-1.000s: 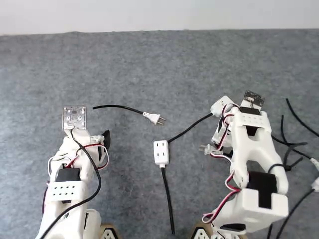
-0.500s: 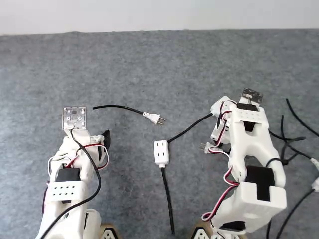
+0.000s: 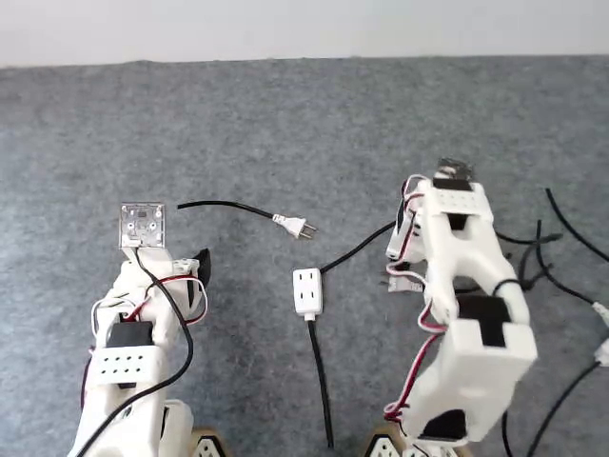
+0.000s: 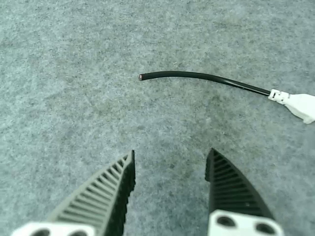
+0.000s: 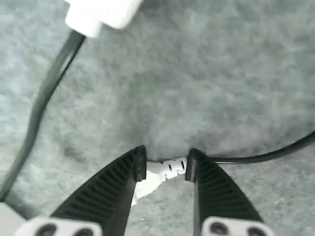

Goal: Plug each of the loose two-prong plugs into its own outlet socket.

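Observation:
A white outlet strip [image 3: 306, 290] lies mid-table, its black cord running toward the near edge. One white two-prong plug [image 3: 293, 226] [image 4: 300, 105] lies beyond it on a short black cord [image 4: 197, 76]. My left gripper [image 4: 170, 157] [image 3: 200, 268] is open over bare carpet, short of that cord's cut end. A second white plug [image 5: 165, 169] [image 3: 400, 279] sits between the fingers of my right gripper [image 5: 165, 164], which stand part open about it. Its black cord [image 5: 261, 156] trails off to one side. In the high view the right arm covers part of this plug.
A white body [image 5: 103, 12] with a thick dark cord lies just beyond the right gripper. Several loose black cables [image 3: 561, 276] sprawl right of the right arm. Grey carpet [image 3: 285, 124] covers the table, open toward the far side.
The right arm has swung forward and to the left over the second plug. The left arm, the strip and the first plug stay where they were.

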### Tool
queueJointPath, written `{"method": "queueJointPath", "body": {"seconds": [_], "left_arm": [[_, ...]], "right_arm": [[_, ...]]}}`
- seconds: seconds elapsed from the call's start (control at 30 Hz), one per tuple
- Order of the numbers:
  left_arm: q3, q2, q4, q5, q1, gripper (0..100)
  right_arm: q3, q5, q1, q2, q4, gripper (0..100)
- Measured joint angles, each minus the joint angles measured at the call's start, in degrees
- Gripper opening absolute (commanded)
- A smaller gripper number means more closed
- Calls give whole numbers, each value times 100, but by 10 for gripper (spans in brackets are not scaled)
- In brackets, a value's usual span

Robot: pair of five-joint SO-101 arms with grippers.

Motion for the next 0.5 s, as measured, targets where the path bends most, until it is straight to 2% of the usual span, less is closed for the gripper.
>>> {"method": "queueJointPath", "body": {"seconds": [0.17, 0.33, 0.5], "left_arm": [[0, 0, 0, 0, 0, 225], [0, 0, 0, 0, 0, 225], [0, 0, 0, 0, 0, 225]], "right_arm": [[-466, 237, 0, 360, 264, 172], [-448, 273, 44, -53, 264, 172], [-448, -237, 35, -703, 413, 155]]}}
